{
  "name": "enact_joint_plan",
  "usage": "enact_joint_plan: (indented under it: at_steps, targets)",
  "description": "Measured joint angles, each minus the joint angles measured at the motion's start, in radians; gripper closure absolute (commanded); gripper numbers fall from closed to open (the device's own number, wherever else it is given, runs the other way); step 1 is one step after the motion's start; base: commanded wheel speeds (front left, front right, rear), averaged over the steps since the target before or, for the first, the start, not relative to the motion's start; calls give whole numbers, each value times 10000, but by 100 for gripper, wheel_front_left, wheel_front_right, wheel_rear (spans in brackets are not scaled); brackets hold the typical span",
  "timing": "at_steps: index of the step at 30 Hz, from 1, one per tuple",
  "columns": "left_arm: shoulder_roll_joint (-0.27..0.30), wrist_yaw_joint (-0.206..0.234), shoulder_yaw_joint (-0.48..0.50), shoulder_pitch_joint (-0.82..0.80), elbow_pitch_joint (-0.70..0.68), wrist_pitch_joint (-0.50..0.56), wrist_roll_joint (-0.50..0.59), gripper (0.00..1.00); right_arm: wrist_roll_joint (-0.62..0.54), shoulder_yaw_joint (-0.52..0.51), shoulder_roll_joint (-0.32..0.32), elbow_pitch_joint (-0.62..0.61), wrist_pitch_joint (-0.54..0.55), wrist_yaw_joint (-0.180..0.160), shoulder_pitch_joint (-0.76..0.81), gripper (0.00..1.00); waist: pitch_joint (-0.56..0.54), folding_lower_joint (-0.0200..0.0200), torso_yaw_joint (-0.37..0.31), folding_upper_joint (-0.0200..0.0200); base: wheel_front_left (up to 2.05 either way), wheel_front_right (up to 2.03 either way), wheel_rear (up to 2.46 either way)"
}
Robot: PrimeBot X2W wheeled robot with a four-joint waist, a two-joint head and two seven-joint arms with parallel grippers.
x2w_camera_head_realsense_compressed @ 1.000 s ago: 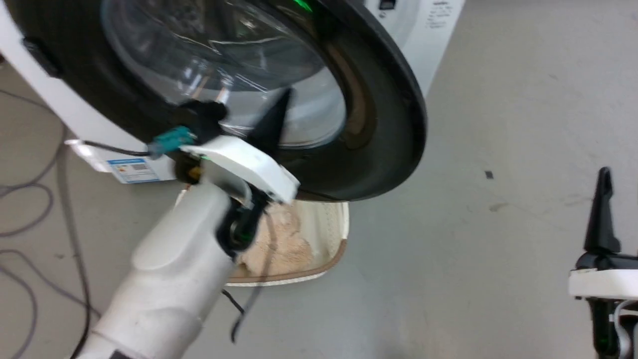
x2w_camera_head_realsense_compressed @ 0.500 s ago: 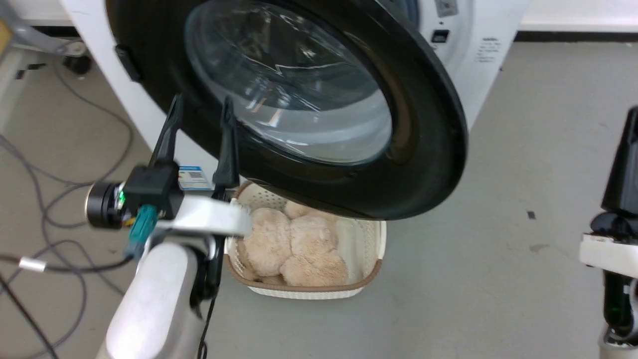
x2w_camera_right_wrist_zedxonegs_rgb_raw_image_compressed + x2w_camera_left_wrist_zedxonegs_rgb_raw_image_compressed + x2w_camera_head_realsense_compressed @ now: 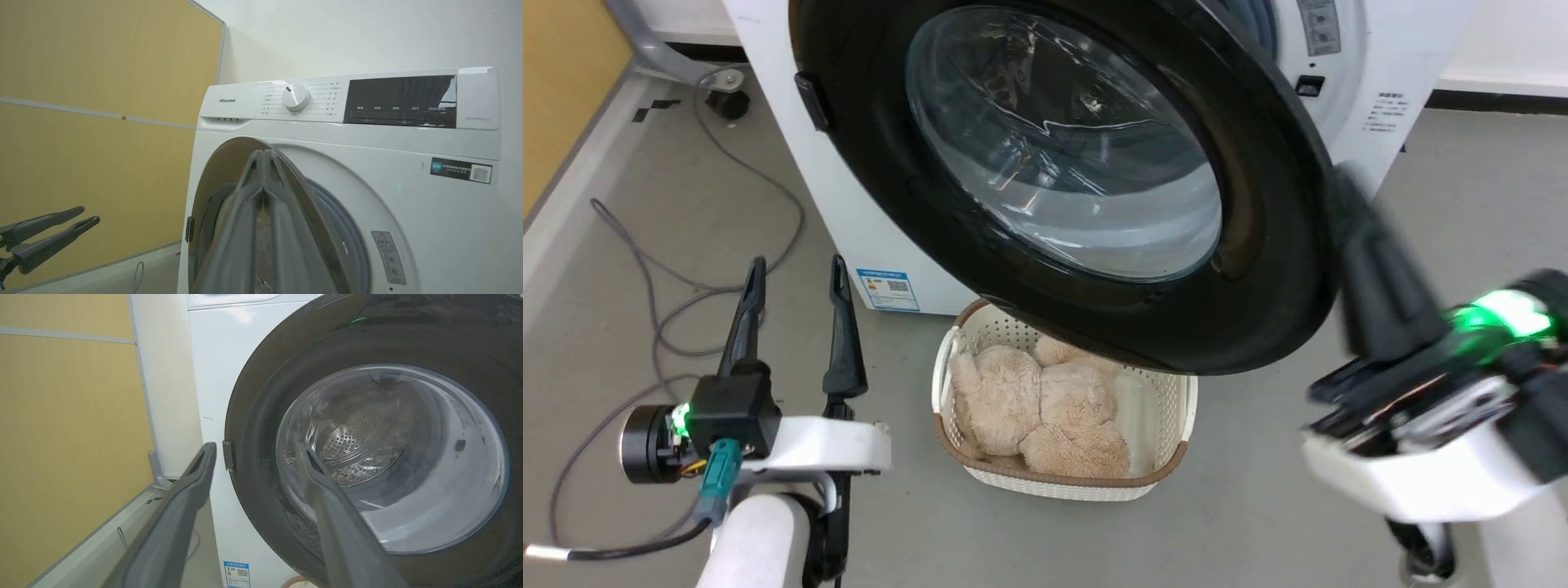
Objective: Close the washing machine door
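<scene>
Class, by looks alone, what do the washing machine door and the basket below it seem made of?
Washing machine door: glossy black ring, probably plastic, mirroring light; clear bulging window, glass by its reflections. Basket: matte cream plastic, likely, moulded with holes.

Grey floor: washing machine, basket, cables.

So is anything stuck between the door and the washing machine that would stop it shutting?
Nothing visible. No thing shows in the gap between the door and the washing machine. The basket sits on the floor below the door, so the door should probably swing over it.
</scene>
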Motion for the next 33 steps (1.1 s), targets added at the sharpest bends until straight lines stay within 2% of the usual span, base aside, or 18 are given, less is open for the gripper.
enact_joint_plan:
  at_steps: [7, 14, 24, 29, 33]
  targets:
    - [-345, -242, 270, 233, -153, 0, 180, 0, -42, 1574, -1273, 953, 0, 0, -123, 100, 155, 0, 146, 0, 0, 0, 0]
    - [-644, -431, 454, 230, -263, 0, 372, 0, -46, 2470, -2077, 2506, 2, 2, -129, 100, 526, 0, 141, 0, 0, 0, 0]
    - [-913, -621, 591, -103, -362, 0, 619, 0, -6, 1586, -2155, 4054, 2, 2, -740, 100, 1450, 0, 109, 0, 0, 0, 0]
    - [-988, -702, 552, -368, -407, 0, 746, 0, -33, 780, -2069, 4554, 0, 31, -1054, 100, 1928, 0, 157, 0, 0, 0, 0]
    - [-1051, -690, 583, -559, -497, 0, 880, 0, -61, -324, -1770, 4989, 0, 27, -1563, 100, 2354, 0, 243, 0, 0, 0, 0]
